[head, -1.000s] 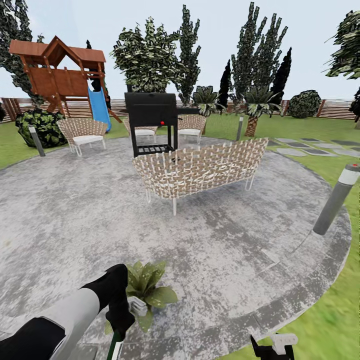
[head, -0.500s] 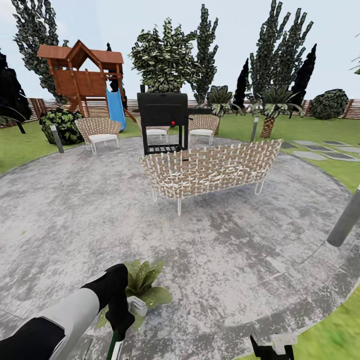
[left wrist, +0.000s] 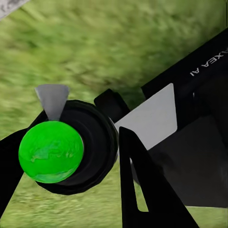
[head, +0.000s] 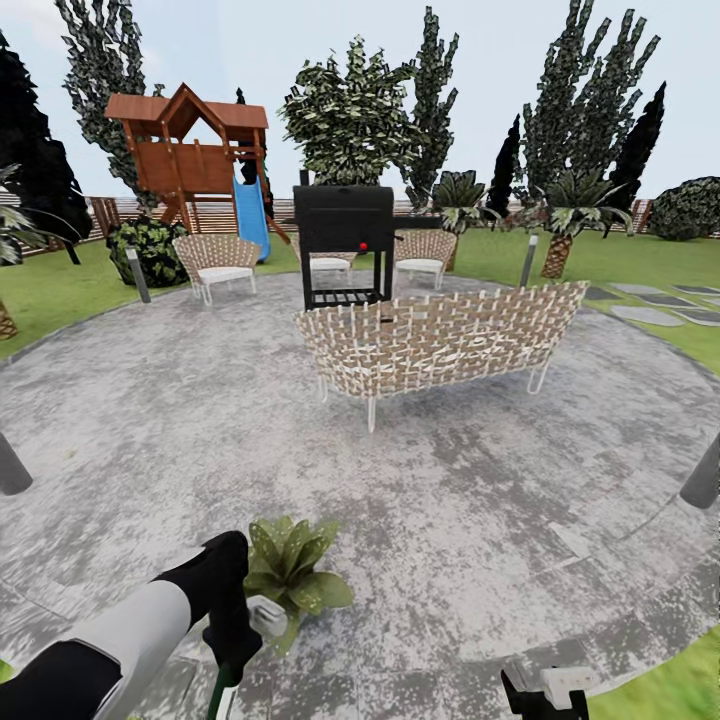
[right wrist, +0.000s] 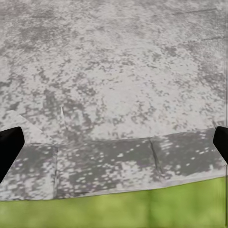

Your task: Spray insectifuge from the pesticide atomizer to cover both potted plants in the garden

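Observation:
A potted plant [head: 290, 572] with pointed, speckled green leaves stands on the grey stone patio [head: 470, 520] of the garden, close in front of me. My left gripper [head: 236, 640] hangs just beside it, touching its leaves in the picture, and is shut on the pesticide atomizer [head: 218, 698], whose thin green and white stem points down. In the left wrist view the pesticide atomizer [left wrist: 51, 151] shows a green round cap in a black collar, with my left gripper [left wrist: 71, 161] closed around it over grass. My right gripper [head: 545, 695] is low at the right; in its own view the right gripper [right wrist: 114, 142] is open over the patio edge.
A wicker sofa [head: 440, 340] stands mid-patio, with a black grill [head: 345, 235] and three wicker chairs [head: 215, 262] behind it. A wooden playset with a blue slide [head: 195, 160], trees and a slatted fence line the back. Grey bollards [head: 705, 480] mark the patio rim, and lawn surrounds it.
The whole picture has slid to the right, so the camera has turned left. Both arms keep their pose, and the plant stays beside my left gripper.

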